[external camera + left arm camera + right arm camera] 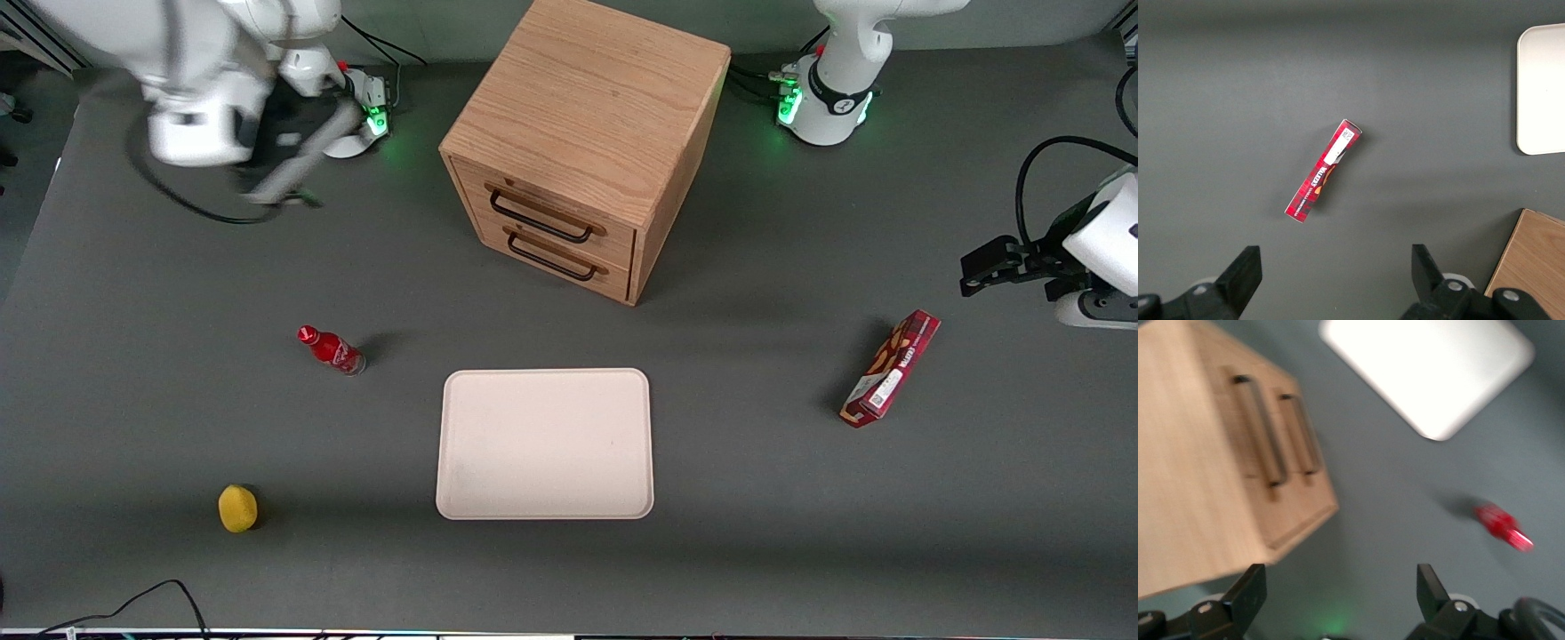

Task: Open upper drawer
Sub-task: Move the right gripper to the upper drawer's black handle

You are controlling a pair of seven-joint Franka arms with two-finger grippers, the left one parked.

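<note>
Grey matting covers the whole table [178,418], and the wooden cabinet [591,116] stands on it farther from the front camera than everything else, between the two arm bases. Its upper drawer [542,210] sits flush with the cabinet face, as does the lower drawer [556,255] just beneath it; I see no gap around either front, so I judge the task barely begun. The black handle [540,220] of the upper drawer is untouched.

My gripper [1341,600] hangs in the air toward the working arm's end of the table, well apart from the cabinet and above the level of its drawers. Its fingers [1248,590] are spread wide with nothing between them. From my wrist both handles show side by side on the cabinet face, with bare table between them and me. What remains, as I judge it, is the whole job: come down to the upper handle, close on it, and pull the drawer straight out from the face.

Both drawers being closed, I cannot tell what is in them. The pale tray [544,443], nearer the front camera than the cabinet, holds nothing. Loose on the table lie a red bottle [332,350], a yellow lemon [237,508] and a red snack box [891,368].
</note>
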